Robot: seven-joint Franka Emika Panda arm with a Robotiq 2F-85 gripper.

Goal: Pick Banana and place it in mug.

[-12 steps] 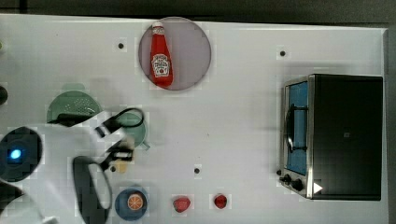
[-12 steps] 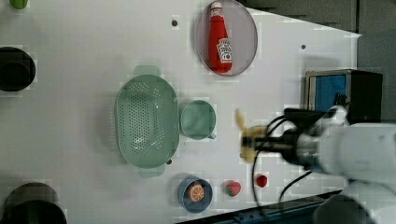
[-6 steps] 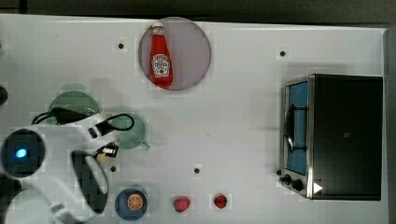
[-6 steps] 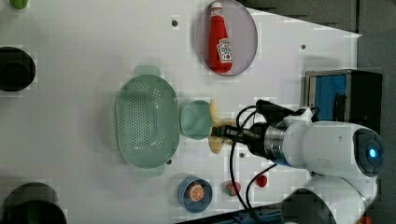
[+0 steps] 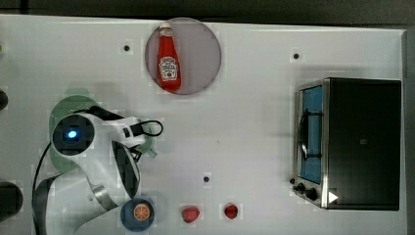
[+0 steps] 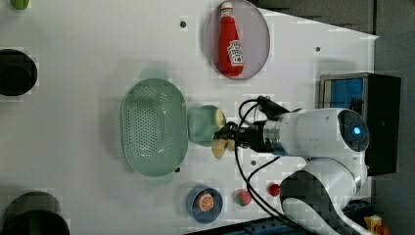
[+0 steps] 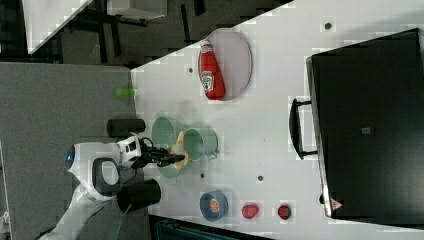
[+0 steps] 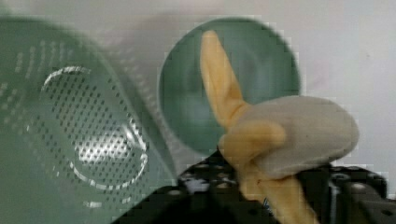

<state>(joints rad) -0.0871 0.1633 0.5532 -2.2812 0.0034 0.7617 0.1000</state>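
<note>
1. At the gripper (image 6: 226,138), in the left view, we see the banana (image 6: 219,142) right at the fingertips, at the mug's rim on the left view's right side. We cannot tell whether the jaws are clamped on it or parted.

2. Close to the wrist camera, the banana (image 8: 261,140) shows a pale peeled body with yellow peel strips; one strip reaches over the mug (image 8: 229,88) opening. We judge the fruit overlaps the rim and is not yet settled inside.

3. Just beyond it, in the left view, the mug (image 6: 203,125) lies toward the left view's left from the gripper, in line with the way the arm reaches. Any coming move turns on that: the banana's bulk seems to sit at the near rim, so it must go a little farther that way to drop cleanly.

4. Beside the mug, on its far side, sits the colander (image 6: 154,127), nearly touching it. An overshoot would land the banana there.

5. Farther off on the tabletop (image 5: 254,127) in the top view lie the ketchup bottle (image 5: 168,58) on its plate (image 5: 205,54) and the toaster oven (image 5: 355,142), well apart.
</note>
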